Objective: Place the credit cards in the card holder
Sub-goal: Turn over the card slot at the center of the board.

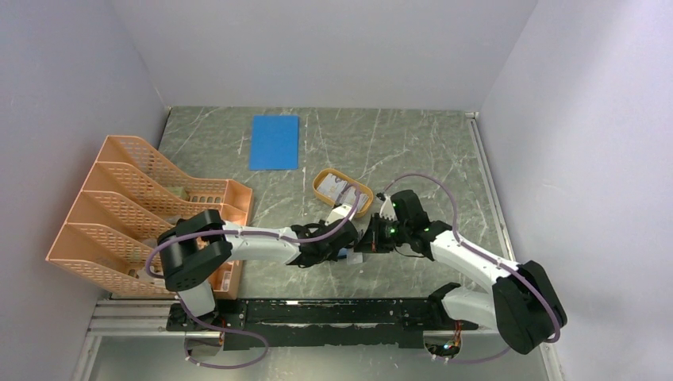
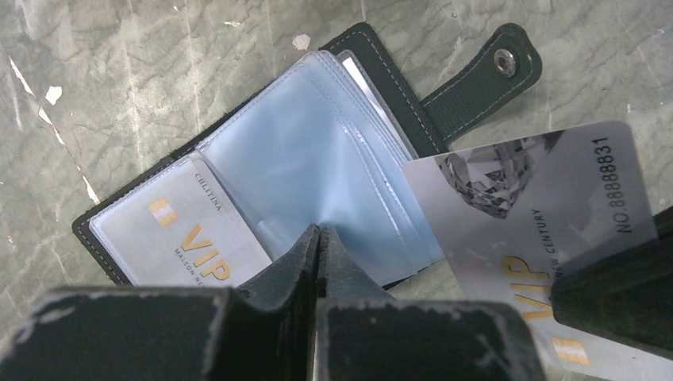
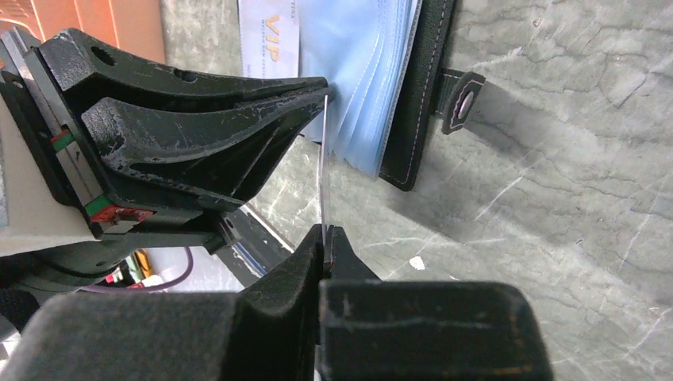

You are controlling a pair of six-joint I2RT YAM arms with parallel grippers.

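Closest to the lens, the left gripper [image 2: 320, 238] has its fingers pressed together, pinching the near edge of a clear blue sleeve of the card holder [image 2: 397, 91]. The holder lies open on the marble table [image 2: 119, 79]. Just beside it, the right gripper [image 3: 325, 235] is clamped on a silver credit card [image 2: 524, 206], whose corner meets the sleeves. A second card [image 2: 190, 234] sits in the holder's left pocket. The snap tab [image 2: 484, 75] sticks up beyond. Farther off are the orange tray [image 1: 343, 190], file rack [image 1: 135, 206] and blue sheet [image 1: 274, 141].
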